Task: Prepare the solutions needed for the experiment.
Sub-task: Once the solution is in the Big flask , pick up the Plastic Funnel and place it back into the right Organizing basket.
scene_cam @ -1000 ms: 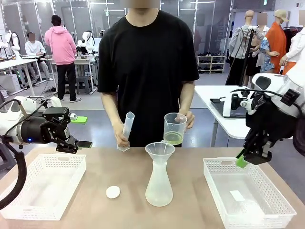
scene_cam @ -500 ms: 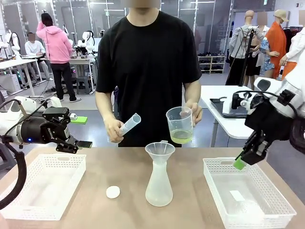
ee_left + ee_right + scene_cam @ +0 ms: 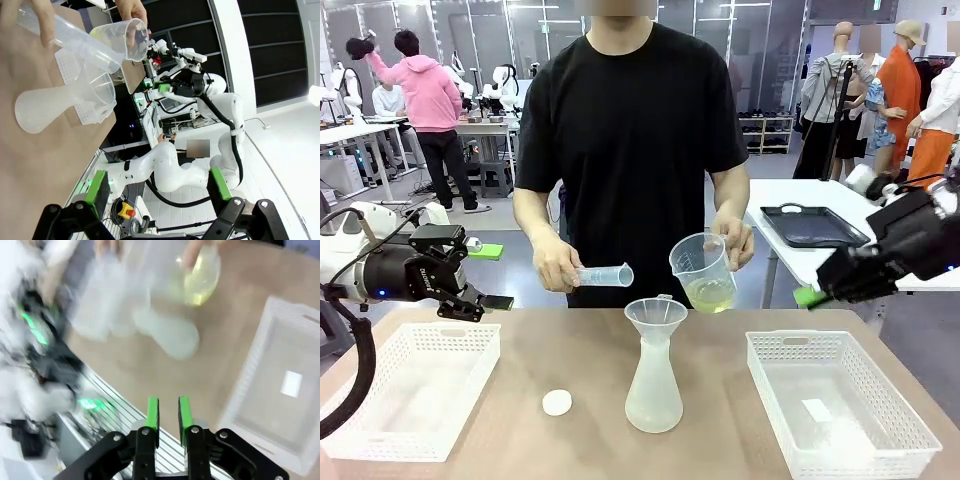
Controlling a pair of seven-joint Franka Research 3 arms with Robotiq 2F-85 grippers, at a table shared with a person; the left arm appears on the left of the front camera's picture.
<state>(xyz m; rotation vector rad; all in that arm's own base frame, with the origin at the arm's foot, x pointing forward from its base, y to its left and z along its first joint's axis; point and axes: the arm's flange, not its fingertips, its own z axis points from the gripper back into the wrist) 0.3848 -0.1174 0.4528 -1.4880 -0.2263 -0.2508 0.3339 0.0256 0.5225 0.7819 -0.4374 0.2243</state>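
Left gripper [image 3: 498, 277] hangs spread and empty above the left basket [image 3: 380, 335] in the front view, while the right gripper [image 3: 808, 296] sits off the table's [image 3: 580, 350] right edge, above the right basket [image 3: 790, 340], its pads seeming together. Across the table a person's hand [image 3: 732, 240] tilts a cup [image 3: 698, 262] holding the solution [image 3: 710, 294], pale yellow-green, just above and beside the funnel [image 3: 656, 312] seated in the flask [image 3: 653, 390]. The other hand [image 3: 554, 268] holds a cylinder [image 3: 605, 275] level, mouth toward the cup. A cap [image 3: 557, 402] lies on the table near the flask. From the left wrist, the left gripper [image 3: 158, 185] shows both pads wide apart with nothing between them; farther off are the flask [image 3: 42, 107], funnel [image 3: 95, 90], cylinder [image 3: 65, 30] and cup [image 3: 125, 45], the solution [image 3: 103, 31] pooled in the cup. From the right wrist, the right gripper [image 3: 169, 415] has its pads drawn close, a narrow slit between them, gripping nothing; beyond, all blurred, the solution [image 3: 201, 282] glows above the flask [image 3: 170, 332], beside the basket [image 3: 245, 390].
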